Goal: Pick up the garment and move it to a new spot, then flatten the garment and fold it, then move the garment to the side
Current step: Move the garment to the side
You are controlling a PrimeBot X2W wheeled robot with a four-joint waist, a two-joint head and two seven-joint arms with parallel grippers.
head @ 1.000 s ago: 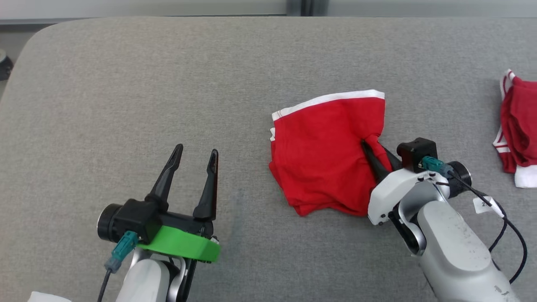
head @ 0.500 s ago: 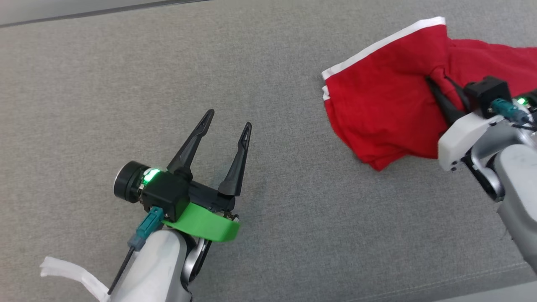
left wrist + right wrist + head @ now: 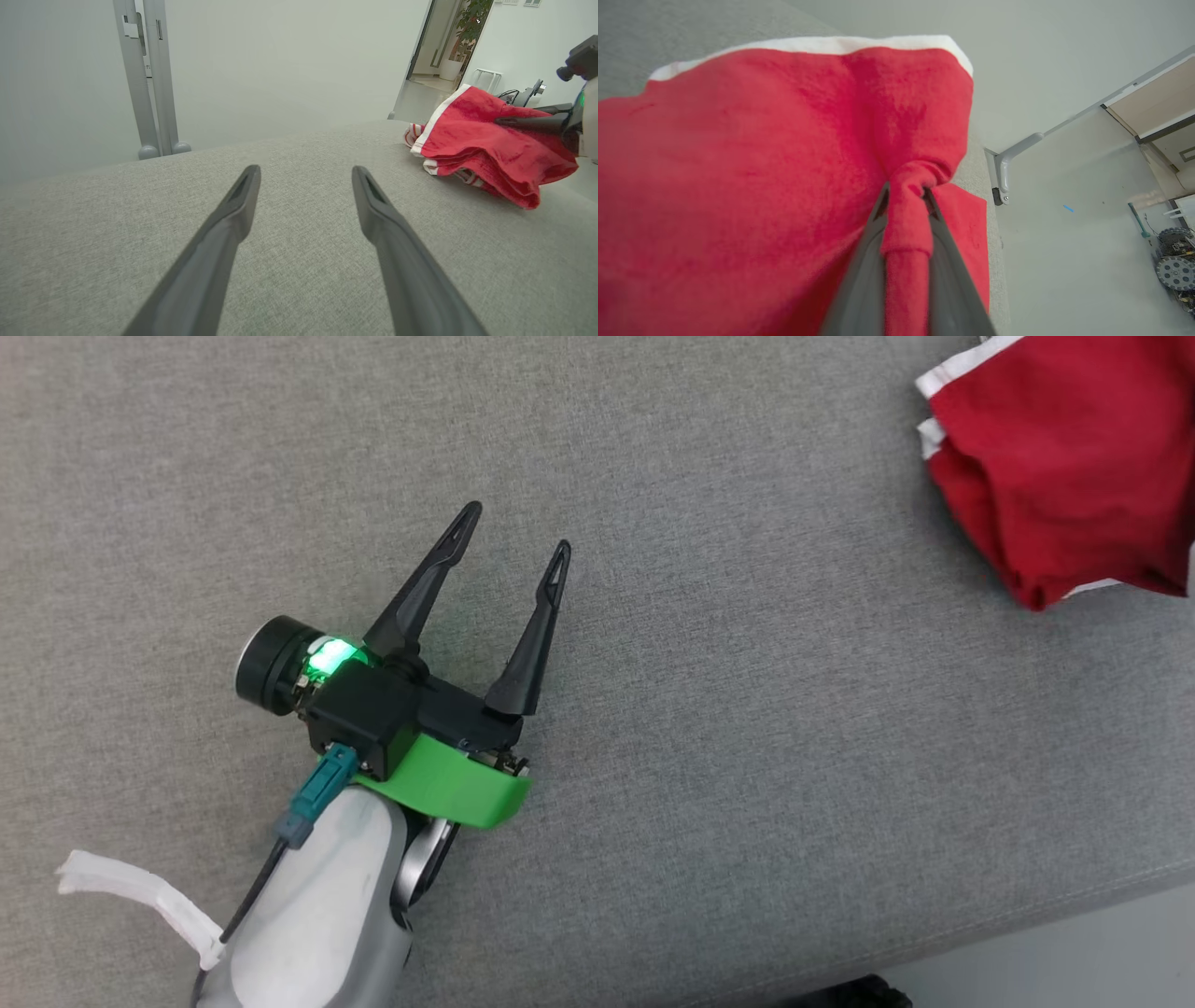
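Left tool (image 3: pixel 515 529): at the lower left of the head view, its two dark fingers spread wide above the bare gray counter (image 3: pixel 747 728), holding nothing.
Right tool (image 3: pixel 906 189): fingers pressed together on a bunched fold of the garment (image 3: pixel 738 163), red cloth squeezed up between them.
Garment: red with a white band, folded into a packet in the upper right corner of the head view, well apart from the left tool.
Left wrist view: the garment lies at the right of the frame, with a dark finger reaching onto it from the right edge.
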